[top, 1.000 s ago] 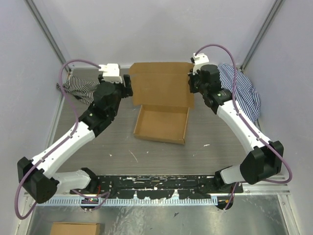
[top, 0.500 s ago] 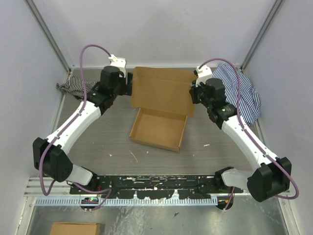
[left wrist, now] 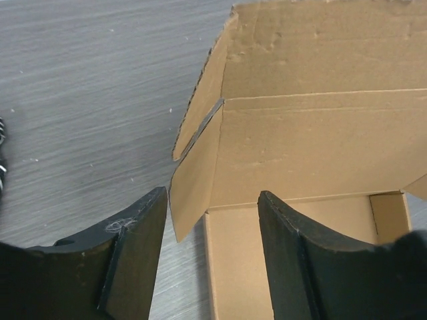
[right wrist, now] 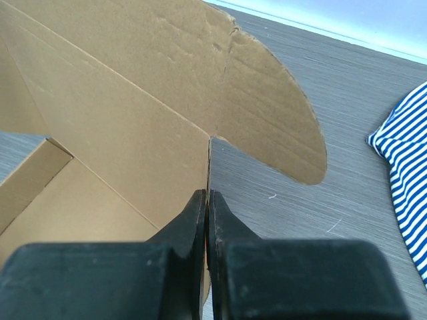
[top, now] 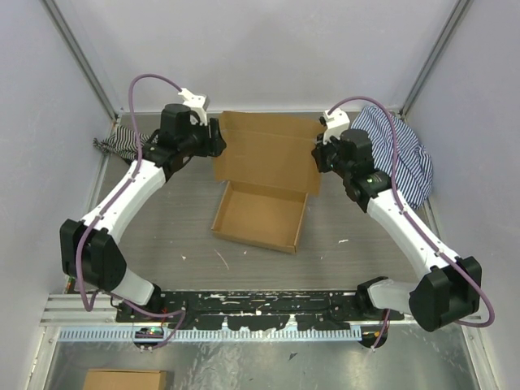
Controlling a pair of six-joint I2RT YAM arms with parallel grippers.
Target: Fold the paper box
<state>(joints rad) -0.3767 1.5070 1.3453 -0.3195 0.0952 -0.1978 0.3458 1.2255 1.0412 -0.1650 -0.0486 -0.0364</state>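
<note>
The paper box (top: 258,218) is brown cardboard lying mid-table, its shallow tray toward me and its lid panel (top: 268,154) raised behind it. My left gripper (top: 216,145) is at the lid's left edge. In the left wrist view it (left wrist: 212,203) stands open, and the lid's left side flap (left wrist: 193,177) hangs between the fingers (left wrist: 137,247) without touching them. My right gripper (top: 320,156) is at the lid's right edge. In the right wrist view it (right wrist: 207,200) is shut on the edge of the lid panel (right wrist: 133,127), beside the rounded flap (right wrist: 267,113).
A striped cloth (top: 122,145) lies at the back left behind my left arm. A second striped cloth (top: 406,154) (right wrist: 403,153) lies at the back right, close to my right arm. Walls enclose the table. Another cardboard piece (top: 126,379) lies below the table's front rail.
My left arm has lowered its gripper, and its jaws have narrowed a little around the flap. The box has slid slightly left and toward me. The right gripper has kept its hold.
</note>
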